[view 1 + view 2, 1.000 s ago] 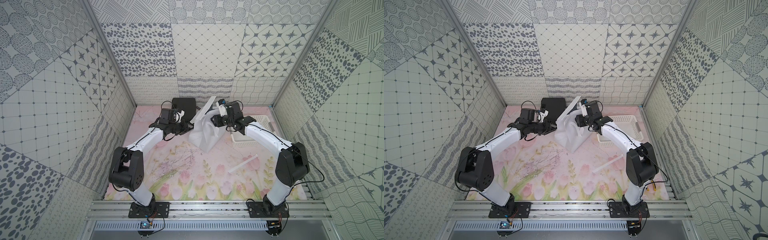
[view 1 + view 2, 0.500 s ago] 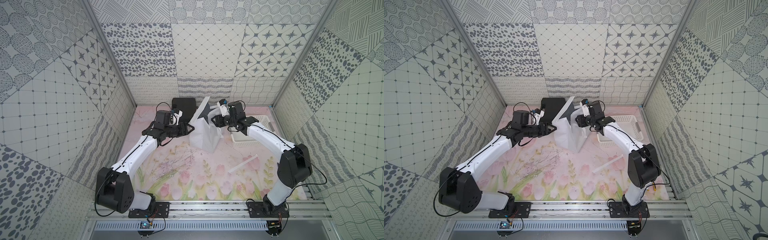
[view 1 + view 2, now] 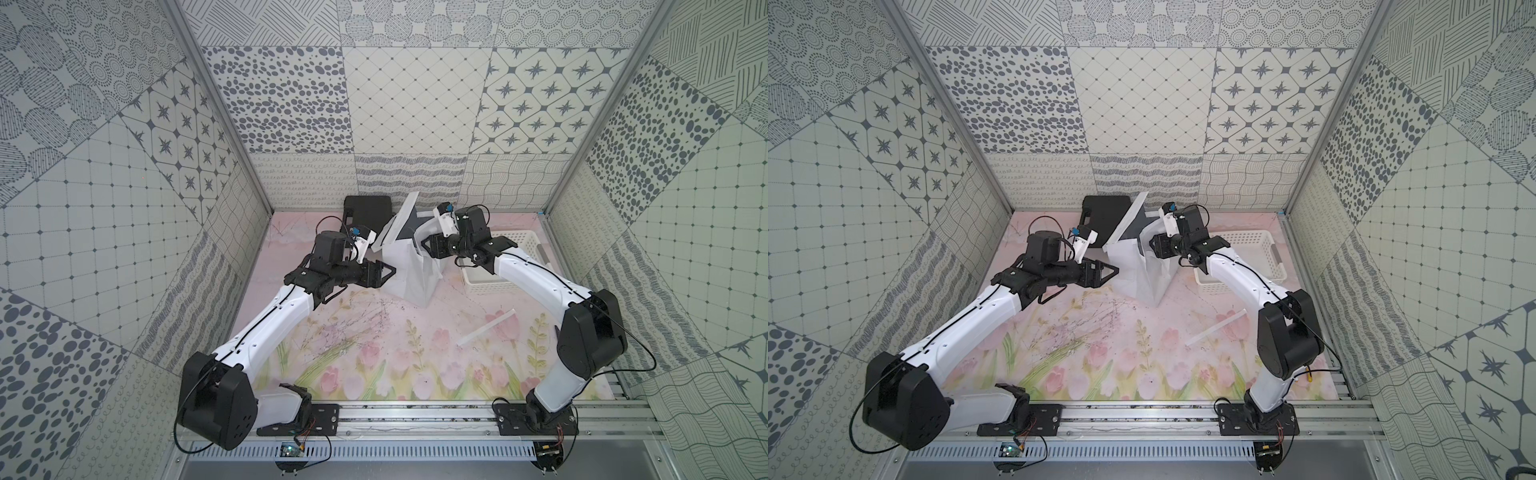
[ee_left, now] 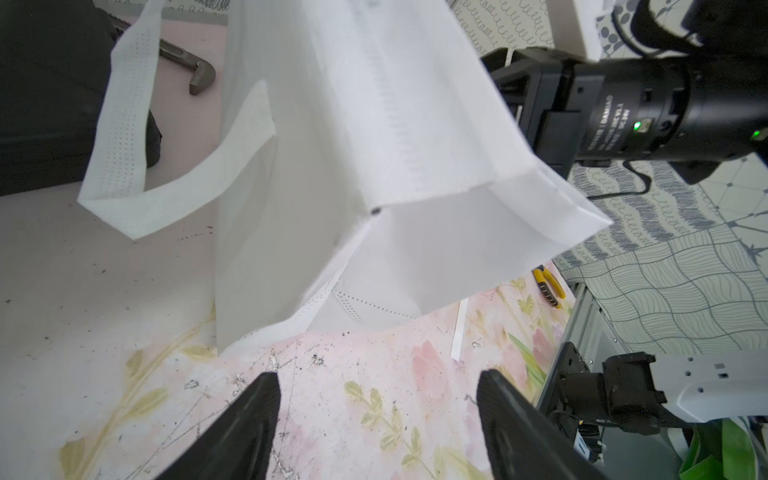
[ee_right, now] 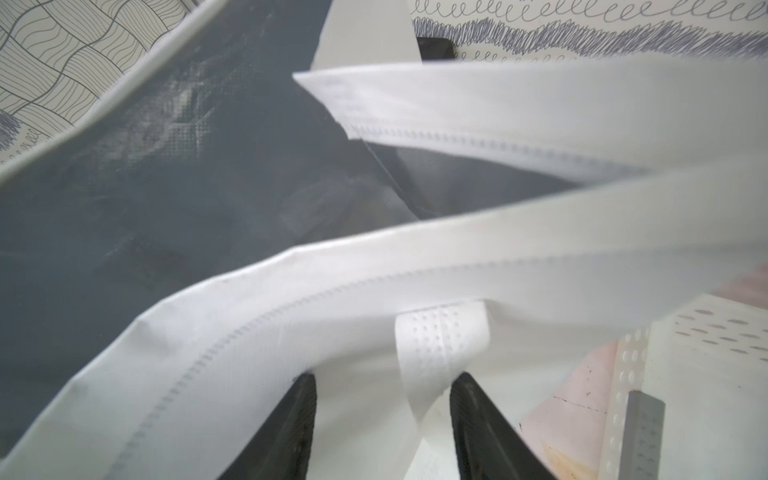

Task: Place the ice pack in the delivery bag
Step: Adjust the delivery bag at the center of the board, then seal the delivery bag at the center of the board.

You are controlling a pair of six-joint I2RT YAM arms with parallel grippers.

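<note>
The left hand (image 3: 390, 272), fingers apart, hangs just left of the bag (image 3: 409, 270); the right hand (image 5: 380, 380) straddles its handle (image 5: 440, 332), though I cannot tell whether it is gripping it.

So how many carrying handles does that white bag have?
2. One loose handle hangs on the bag's side facing the left hand; the other handle sits between the right hand's open fingers.

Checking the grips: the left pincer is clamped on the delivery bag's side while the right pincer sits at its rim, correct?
No: the left wrist view shows the left pincer open, clear of the delivery bag. The right pincer does sit at its rim.
</note>
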